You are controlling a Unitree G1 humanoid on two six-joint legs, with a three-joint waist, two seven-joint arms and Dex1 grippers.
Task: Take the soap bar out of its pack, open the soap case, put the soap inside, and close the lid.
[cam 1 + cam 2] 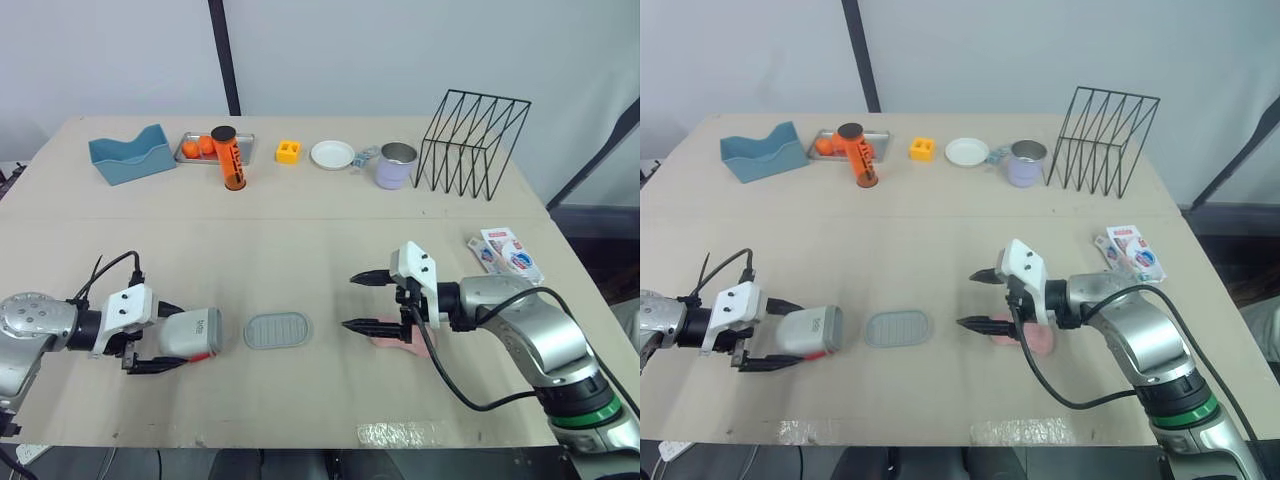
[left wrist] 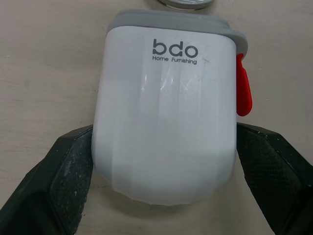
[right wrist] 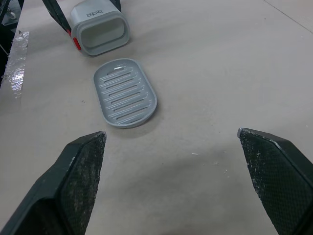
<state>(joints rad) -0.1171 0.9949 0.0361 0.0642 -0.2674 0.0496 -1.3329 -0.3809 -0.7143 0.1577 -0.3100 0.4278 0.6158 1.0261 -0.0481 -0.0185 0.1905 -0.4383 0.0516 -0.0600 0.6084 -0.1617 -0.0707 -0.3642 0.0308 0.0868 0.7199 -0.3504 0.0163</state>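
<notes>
left wrist view: white plastic soap case (image 2: 164, 122) with a grey rim and a red tab (image 2: 243, 93) on one side, clamped across its width between the two black fingers of the left gripper (image 1: 170, 338). the case lies on its side on the beige table (image 1: 300, 260).

landmark = grey ridged oval plastic piece (image 1: 277, 330), flat on the table. lid or drain insert, cannot tell which.
- case: just beside the oval piece on the robot's left, apart from it. the right wrist view shows its open mouth turned toward the oval piece.
- right gripper (image 1: 352, 301): near the oval piece on the robot's right, jaws spread wide and holding nothing.
- pink soap bar (image 1: 388, 340): bare on the table under the right gripper, on the side away from the oval piece. contact with the lower finger cannot be judged.
- white, red and blue soap pack (image 1: 505, 252): well apart from the oval piece, toward the right table edge.

judgement: unpacking looks done and the case is open, so the step in hand is loading the soap. next move calls for the right gripper to draw back and drop so its fingers straddle the bar, then close on it. it then has to carry the bar past the oval piece into the case mouth while the left gripper steadies the case. risk: slick bar slipping from the pads.
</notes>
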